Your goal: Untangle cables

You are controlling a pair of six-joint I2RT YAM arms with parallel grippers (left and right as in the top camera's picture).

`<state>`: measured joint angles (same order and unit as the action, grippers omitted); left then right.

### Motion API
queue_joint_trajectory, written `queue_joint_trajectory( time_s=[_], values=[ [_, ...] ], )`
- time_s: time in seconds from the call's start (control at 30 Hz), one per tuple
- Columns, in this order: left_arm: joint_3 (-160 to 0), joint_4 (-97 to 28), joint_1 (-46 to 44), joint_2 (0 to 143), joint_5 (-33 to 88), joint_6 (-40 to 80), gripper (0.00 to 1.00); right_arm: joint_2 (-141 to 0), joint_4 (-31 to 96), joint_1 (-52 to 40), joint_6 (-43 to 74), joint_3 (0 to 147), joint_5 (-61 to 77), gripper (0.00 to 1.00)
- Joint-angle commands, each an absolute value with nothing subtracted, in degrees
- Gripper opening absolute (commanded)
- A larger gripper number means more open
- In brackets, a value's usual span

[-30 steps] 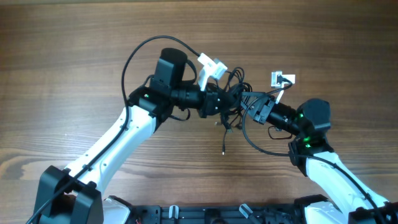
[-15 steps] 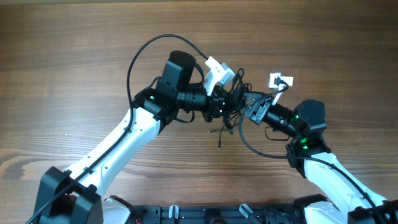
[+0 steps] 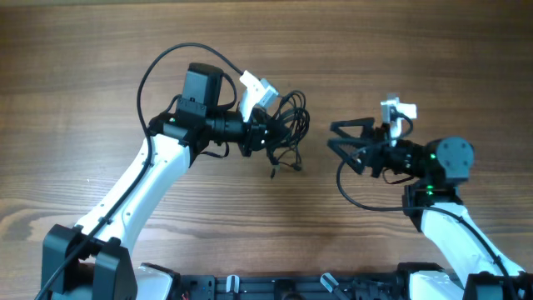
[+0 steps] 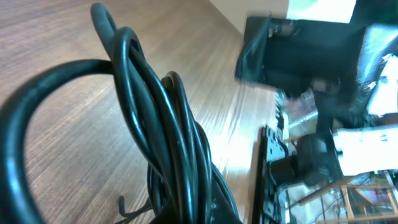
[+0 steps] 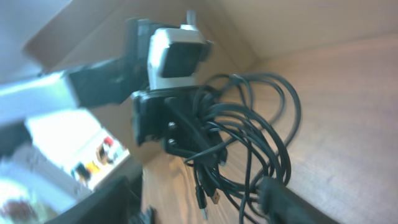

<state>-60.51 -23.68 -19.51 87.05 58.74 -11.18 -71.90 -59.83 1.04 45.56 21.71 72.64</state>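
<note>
The cables (image 3: 290,125) were a single snarl of thin black loops, gathered at the tip of the left gripper (image 3: 265,137), a little left of the table's (image 3: 83,67) middle. The left fingers were pressed together on the knotted part. In the left wrist view the strands (image 4: 168,124) filled the frame right at the fingertips. The loops fanned out to the right of that grip and toward the far edge, and two loose plug ends (image 3: 273,171) trailed toward the near edge. Overall, the bundle's long axis ran far to near, roughly crosswise to the line between the two arms. I could not tell whether the lowest loops rested on the wood or hung just off it.

The right gripper (image 3: 335,136) was to the right of the bundle, well apart from it, with bare table between them. Its fingers were spread wide with nothing between them, and they pointed left at the loops. The right wrist view looked straight at the snarl (image 5: 249,143), with the left gripper (image 5: 171,127) clamped behind it and one plug (image 5: 210,198) dangling below.

The left arm was plainly the nearer one. As I judged it, the right arm would have to come in leftward and take an outer loop or a free end, on the side away from the left fingers.
</note>
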Motion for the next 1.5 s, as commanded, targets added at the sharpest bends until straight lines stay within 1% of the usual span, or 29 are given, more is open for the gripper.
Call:
queue_joint_trajectory(
  time_s=[0.0, 0.1, 0.17, 0.33, 0.4, 0.47, 0.53, 0.6, 0.73, 0.93, 1.07, 1.17, 1.27, 1.3, 1.37, 1.4, 1.43, 1.47],
  values=[
    [-60.2, -26.1, -19.4, 87.2, 69.5, -23.5, 0.04, -71.8, -60.7, 1.8, 35.1, 22.6, 78.5, 0.83],
    [-60.2, -28.5, -20.2, 87.2, 74.7, -27.7, 0.04, -71.8, -56.6, 1.8, 29.9, 22.6, 70.3, 0.83],
    [-60.2, -29.1, -21.2, 87.2, 75.9, -28.6, 0.04, -71.8, -55.5, 1.8, 30.0, 22.6, 67.0, 0.82],
    [-60.2, -29.0, -25.0, 87.2, 75.3, -28.5, 0.04, -71.8, -55.7, 0.1, 31.1, 22.6, 65.9, 0.79],
    [-60.2, -29.1, -26.2, 87.2, 72.6, -28.4, 0.04, -71.8, -57.3, -1.8, 32.3, 22.6, 67.1, 0.79],
    [-60.2, -29.3, -26.4, 87.2, 71.3, -28.1, 0.04, -71.8, -60.7, -2.4, 35.1, 22.6, 68.9, 0.78],
    [-60.2, -29.5, -26.4, 87.2, 71.6, -28.1, 0.04, -71.8, -60.6, -2.4, 35.4, 22.6, 68.9, 0.76],
    [-60.2, -29.5, -26.4, 87.2, 72.7, -28.1, 0.04, -71.8, -57.3, -2.4, 32.9, 22.6, 67.3, 0.75],
    [-60.2, -30.6, -26.4, 87.2, 72.6, -28.1, 0.04, -71.8, -52.8, -2.4, 33.0, 22.6, 59.8, 0.73],
    [-60.2, -32.2, -26.4, 87.2, 72.6, -28.1, 0.04, -71.8, -52.2, -2.4, 32.8, 22.6, 58.8, 0.73],
    [-60.2, -32.2, -26.4, 87.2, 72.6, -28.3, 0.04, -71.8, -44.9, -2.7, 26.9, 22.6, 59.4, 0.74],
    [-60.2, -32.2, -26.4, 87.2, 72.7, -28.3, 0.04, -71.8, -42.5, -4.7, 23.7, 22.6, 58.7, 0.74],
    [-60.2, -31.9, -26.8, 87.2, 74.1, -28.3, 0.04, -71.8, -40.2, -7.2, 23.8, 22.6, 53.1, 0.73],
    [-60.2, -31.9, -27.3, 87.2, 74.5, -28.3, 0.04, -71.8, -37.7, -7.7, 23.9, 22.6, 48.8, 0.72],
    [-60.2, -31.9, -28.6, 87.2, 77.6, -28.3, 0.04, -71.8, -31.4, -7.4, 24.5, 22.6, 33.8, 0.77],
    [-60.2, -31.7, -28.9, 87.2, 79.0, -28.3, 0.04, -71.8, -29.2, -6.6, 26.7, 22.6, 26.0, 0.82],
    [-60.2, -31.7, -29.2, 87.2, 80.3, -28.3, 0.04, -71.8, -28.1, -4.8, 29.7, 22.6, 21.3, 0.85],
    [-60.2, -31.7, -29.4, 87.2, 81.7, -28.3, 0.04, -71.8, -28.3, -2.3, 31.1, 22.6, 20.9, 0.86]
  ],
)
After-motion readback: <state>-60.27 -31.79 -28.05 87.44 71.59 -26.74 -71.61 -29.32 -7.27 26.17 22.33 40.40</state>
